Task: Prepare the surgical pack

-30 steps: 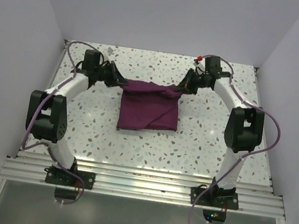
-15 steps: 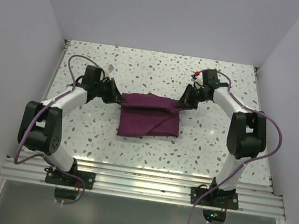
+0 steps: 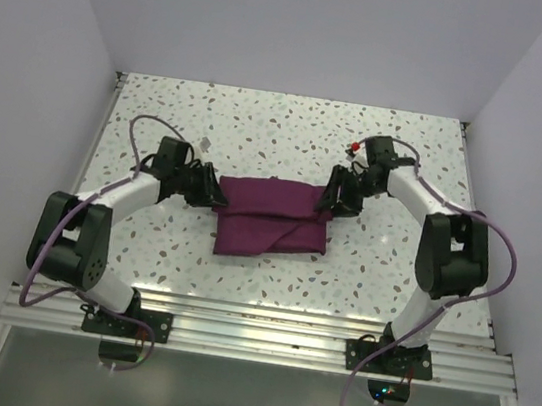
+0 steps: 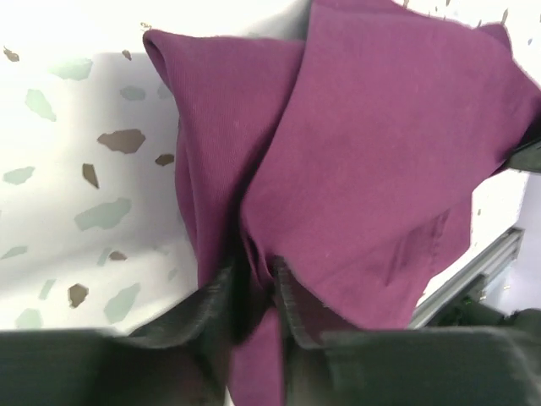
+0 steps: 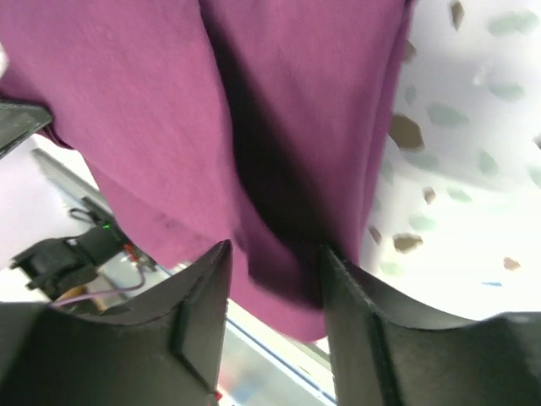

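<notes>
item one: surgical pack (image 3: 270, 221). we are seeing a dark purple cloth, folded into a flat, roughly rectangular bundle, lying on the counter (image 3: 281, 134) at its middle, between the two arms. its upper layer is forming a diagonal fold across the front. whatever is wrapped inside is hidden from us.

item two: left claw (image 3: 213, 195). it is sitting low at the bundle's far left corner, pointing right. in the left wrist view the left claw (image 4: 251, 292) is straddling a raised fold of the pack (image 4: 372, 144). its fingers (image 4: 211, 296) are standing only slightly apart with the cloth running between them. we cannot tell whether it is pinching that fold or merely bracketing it.

item three: right claw (image 3: 332, 200). it is sitting low at the bundle's far right corner, pointing left, opposite its partner. in the right wrist view the right claw (image 5: 275, 279) is showing a wide gap between its fingers (image 5: 203, 296). the purple cloth (image 5: 296, 101) is lying loose in that gap, so we are recording it as parted and clamping nothing.

item four: counter, white and speckled with grey and brown chips, showing beside the cloth in both wrist views (image 4: 68, 169) (image 5: 473, 152).

item five: metal rail (image 3: 252, 337), running along the near edge and carrying both arm bases.

item six: purple cables (image 3: 500, 261), looping along each arm.
</notes>
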